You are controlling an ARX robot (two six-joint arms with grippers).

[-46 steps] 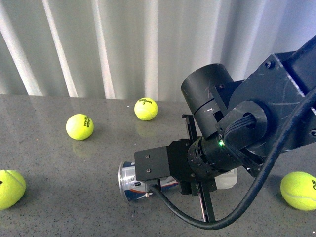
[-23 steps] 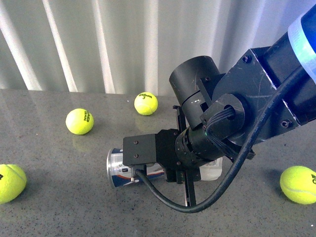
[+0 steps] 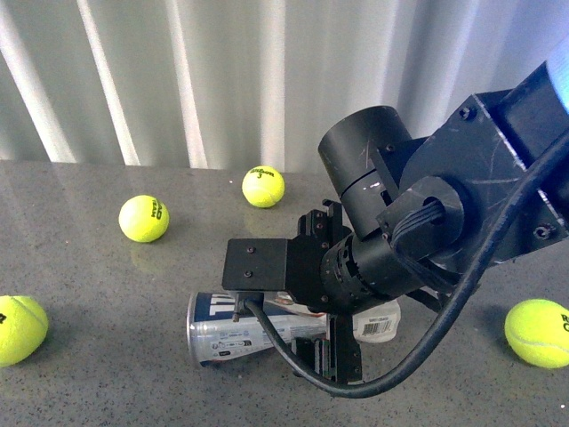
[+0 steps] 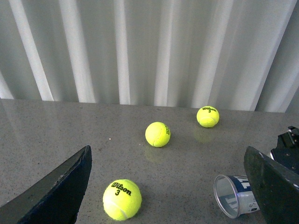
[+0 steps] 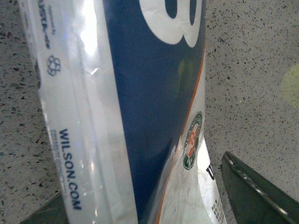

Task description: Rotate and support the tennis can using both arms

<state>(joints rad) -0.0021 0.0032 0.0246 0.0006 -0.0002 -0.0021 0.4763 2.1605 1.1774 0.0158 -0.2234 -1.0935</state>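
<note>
The can (image 3: 222, 327) lies on its side on the tabletop (image 3: 89, 285). Its open silver-rimmed end points to the robot's left and its barcode end to the right. The right arm (image 3: 462, 205) reaches down over it, and the right gripper (image 3: 332, 298) straddles the can about mid-length, one finger (image 3: 342, 356) on the near side. In the right wrist view the navy-and-white label fills the space between the two fingers. A thin strip of tabletop shows beside one of them, so I cannot tell if the gripper is pressing the can. The left gripper (image 4: 168, 158) hangs well apart from the can, fingers spread wide with nothing between them. Its camera sees the can's open mouth. Four balls lie around: two (image 3: 143, 223) (image 3: 263, 187) behind the can, one (image 3: 18, 329) far left, one (image 3: 537, 338) far right.
</note>
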